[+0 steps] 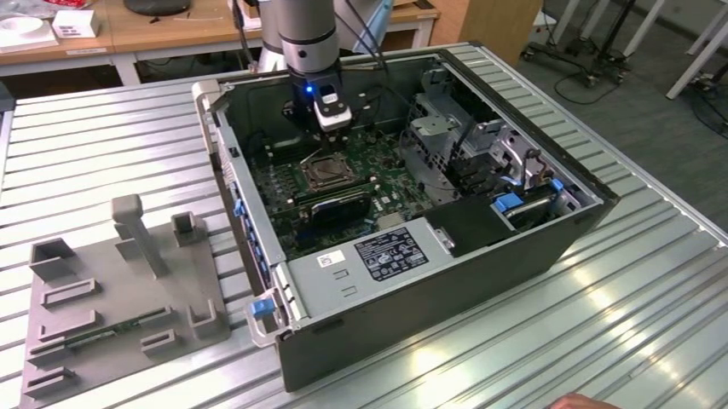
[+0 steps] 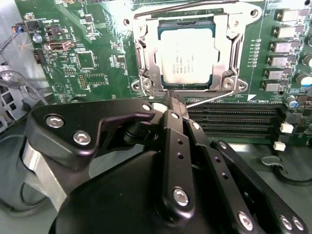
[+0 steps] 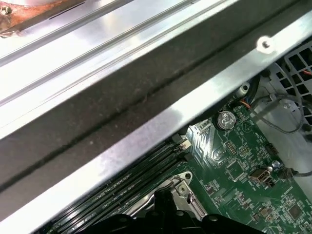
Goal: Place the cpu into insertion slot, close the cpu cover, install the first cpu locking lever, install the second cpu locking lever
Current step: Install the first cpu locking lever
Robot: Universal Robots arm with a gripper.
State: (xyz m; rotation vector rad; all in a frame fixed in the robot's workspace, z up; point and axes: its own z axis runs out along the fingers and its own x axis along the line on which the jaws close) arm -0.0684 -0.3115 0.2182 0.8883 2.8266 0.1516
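Open computer case [image 1: 455,281] on the bench [image 1: 114,136]; arm reaching down inside it, over the green motherboard [image 2: 87,58].

- cpu [image 2: 186,54]: seated flat in the insertion slot [image 1: 322,170], silvery top facing up.
- cpu cover [image 2: 230,53]: lying down over the chip, its frame around the chip's edges. Placing and covering look done.
- Gripper [image 2: 171,103]: fingers [image 2: 176,146] clenched tip to tip, with no gap showing. The tips sit at the socket's near edge, between it and the long memory slots [image 2: 234,119].
- Thin wire lever [image 2: 214,99]: runs out slantwise from just beside the tips along that near edge. Cannot tell whether the tips pinch it or only press on it.
- Second wire lever [image 2: 185,9]: lies along the socket's far edge. Cannot tell whether it is latched.

Judgement: a locking-lever step is in hand, on the near lever. The move calls for pushing the wire down and sideways under its hook, and for keeping the tips off the memory slots.
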